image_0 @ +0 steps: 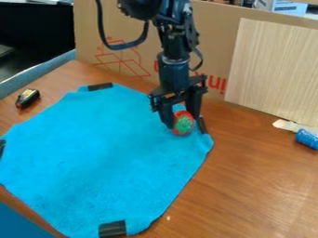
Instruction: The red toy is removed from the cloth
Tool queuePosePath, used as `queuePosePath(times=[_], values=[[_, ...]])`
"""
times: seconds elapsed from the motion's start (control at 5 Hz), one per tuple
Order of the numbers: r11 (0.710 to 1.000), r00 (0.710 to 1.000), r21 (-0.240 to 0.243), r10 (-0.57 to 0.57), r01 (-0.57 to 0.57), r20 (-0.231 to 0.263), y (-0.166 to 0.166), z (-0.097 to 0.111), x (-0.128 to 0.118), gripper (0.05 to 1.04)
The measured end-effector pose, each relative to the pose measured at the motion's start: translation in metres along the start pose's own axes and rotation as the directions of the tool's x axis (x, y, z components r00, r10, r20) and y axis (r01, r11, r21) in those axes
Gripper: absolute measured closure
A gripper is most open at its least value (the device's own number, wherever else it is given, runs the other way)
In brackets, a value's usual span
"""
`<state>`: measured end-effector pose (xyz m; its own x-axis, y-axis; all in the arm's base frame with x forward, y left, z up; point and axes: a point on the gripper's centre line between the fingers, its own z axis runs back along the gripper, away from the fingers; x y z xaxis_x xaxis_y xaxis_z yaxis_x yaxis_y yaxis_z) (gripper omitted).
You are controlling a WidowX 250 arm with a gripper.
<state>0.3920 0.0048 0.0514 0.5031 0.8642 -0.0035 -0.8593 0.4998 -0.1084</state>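
My gripper (181, 122) points down over the upper right part of the blue cloth (112, 158). Right at its lower end is the red toy (183, 125), round with a green patch on its front. The toy is near the cloth's right corner; whether it rests on the cloth or is held just above it, I cannot tell. The cloth lies spread on the brown table, with black strips at its edges.
A small black and yellow object (27, 98) lies left of the cloth. Behind the arm stands a cardboard panel (217, 32) with a pale wood board (273, 69) against it. A blue cylinder (307, 139) and a whitish scrap (287, 125) are at the right edge.
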Motion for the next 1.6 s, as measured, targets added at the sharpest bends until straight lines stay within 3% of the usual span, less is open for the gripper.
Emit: queuePosePath(times=[0.2, 0.4, 0.6, 0.8, 1.0, 1.2, 1.6], values=[[1.0, 0.999, 0.014, -0.009, 0.009, -0.031, 0.001, 0.001, -0.004, 0.36], [0.999, 0.998, -0.02, -0.041, 0.04, -0.048, -0.015, 0.014, -0.014, 0.36], [0.984, 0.988, -0.11, -0.145, 0.138, -0.059, -0.042, 0.044, -0.047, 0.36], [0.962, 0.968, -0.136, -0.247, 0.238, -0.053, -0.055, 0.054, -0.082, 0.36], [0.931, 0.933, -0.126, -0.352, 0.341, -0.07, -0.05, 0.047, -0.127, 0.36], [0.921, 0.918, -0.079, -0.387, 0.381, -0.085, -0.026, 0.032, -0.147, 0.36], [0.901, 0.897, -0.039, -0.434, 0.432, -0.091, 0.003, 0.009, -0.161, 0.36]])
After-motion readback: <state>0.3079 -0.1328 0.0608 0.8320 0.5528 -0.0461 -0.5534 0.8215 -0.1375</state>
